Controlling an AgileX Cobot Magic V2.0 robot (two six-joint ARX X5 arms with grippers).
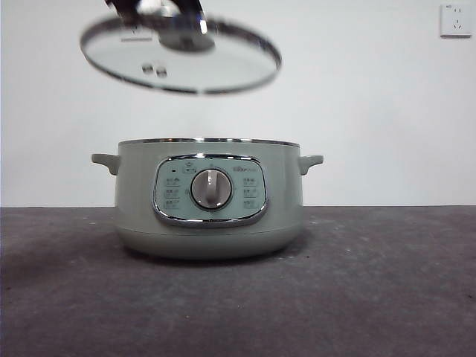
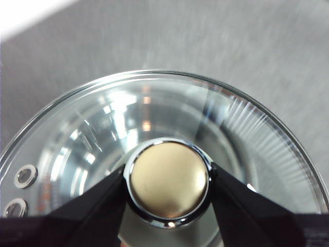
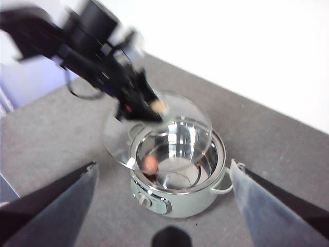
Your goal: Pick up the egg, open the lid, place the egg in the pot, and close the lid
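Note:
The pot (image 1: pixel 210 197) stands uncovered at the table's middle, dial facing the front view. The glass lid (image 1: pixel 181 63) hangs tilted in the air above it, a little to the left. My left gripper (image 1: pixel 160 11) is shut on the lid's round knob (image 2: pixel 168 183), one black jaw on each side. From high above, the right wrist view shows the pot (image 3: pixel 180 200), the lid (image 3: pixel 169 128) held over its far side, and the egg (image 3: pixel 149 163) lying inside the steel bowl. My right gripper (image 3: pixel 163 169) is open and holds nothing, well above the pot.
A white wall with a socket (image 1: pixel 455 20) stands behind the grey table (image 1: pixel 387 282). The left arm (image 3: pixel 77 41) reaches in over the table towards the pot. The table in front of the pot's panel is bare.

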